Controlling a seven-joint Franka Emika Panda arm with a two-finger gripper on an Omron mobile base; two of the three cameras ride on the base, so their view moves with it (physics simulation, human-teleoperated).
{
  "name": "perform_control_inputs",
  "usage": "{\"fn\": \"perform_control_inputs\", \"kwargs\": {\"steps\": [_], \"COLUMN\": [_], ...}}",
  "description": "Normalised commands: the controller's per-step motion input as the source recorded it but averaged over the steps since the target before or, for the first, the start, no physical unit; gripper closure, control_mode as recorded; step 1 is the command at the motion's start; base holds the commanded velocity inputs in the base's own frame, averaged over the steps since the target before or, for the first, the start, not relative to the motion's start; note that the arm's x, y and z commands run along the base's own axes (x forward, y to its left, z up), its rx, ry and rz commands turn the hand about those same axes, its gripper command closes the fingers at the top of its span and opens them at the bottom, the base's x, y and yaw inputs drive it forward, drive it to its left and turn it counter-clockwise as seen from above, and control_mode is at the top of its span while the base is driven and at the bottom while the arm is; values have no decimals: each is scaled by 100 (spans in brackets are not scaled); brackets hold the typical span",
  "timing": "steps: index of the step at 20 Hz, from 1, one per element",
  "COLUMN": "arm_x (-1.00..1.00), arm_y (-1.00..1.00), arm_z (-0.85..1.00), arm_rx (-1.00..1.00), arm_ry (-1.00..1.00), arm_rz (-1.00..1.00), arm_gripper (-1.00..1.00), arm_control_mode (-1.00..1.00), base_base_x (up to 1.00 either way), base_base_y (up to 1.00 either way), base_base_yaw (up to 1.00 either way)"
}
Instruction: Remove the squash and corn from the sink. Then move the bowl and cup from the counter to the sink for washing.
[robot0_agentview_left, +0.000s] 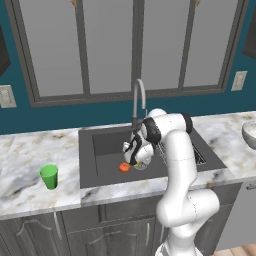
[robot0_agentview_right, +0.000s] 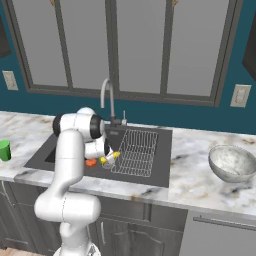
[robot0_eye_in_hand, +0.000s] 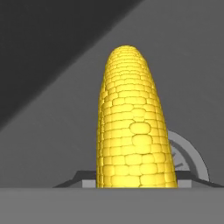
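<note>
Corn (robot0_eye_in_hand: 131, 131): yellow cob, clamped between the jaws of the gripper (robot0_agentview_right: 107, 159), which are partly closed around it. In the hand view it rises from between the fingertips, with the round drain (robot0_eye_in_hand: 188, 157) behind it. In the right base view its end pokes out toward the wire rack (robot0_agentview_right: 136, 151).

Gripper: down inside the sink (robot0_agentview_left: 107, 145), below the curved faucet (robot0_agentview_left: 138, 97).

Squash (robot0_agentview_left: 124, 167): small, orange-red, on the sink floor just beside the gripper.

Cup (robot0_agentview_left: 49, 176): bright green, upright on the desk (robot0_agentview_left: 30, 155), left of the sink.

Bowl (robot0_agentview_right: 232, 162): speckled grey-white, on the desk right of the sink, well apart from the cup.
</note>
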Motion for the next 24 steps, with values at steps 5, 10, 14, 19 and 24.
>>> {"fn": "perform_control_inputs", "kwargs": {"steps": [5,10,14,19,24], "arm_x": [1,0,-3,-6,-19], "arm_y": [15,20,28,22,19], "arm_z": [20,25,23,26,25], "arm_rx": [-4,-5,-5,-5,0], "arm_ry": [-1,-4,0,-1,0], "arm_rz": [-9,-4,-3,-1,-2], "arm_gripper": [100,100,100,100,100], "arm_control_mode": [-100,-100,-100,-100,-100], "base_base_x": [0,0,0,0,0], "base_base_y": [0,0,0,0,0], "base_base_yaw": [0,0,0,0,0]}}
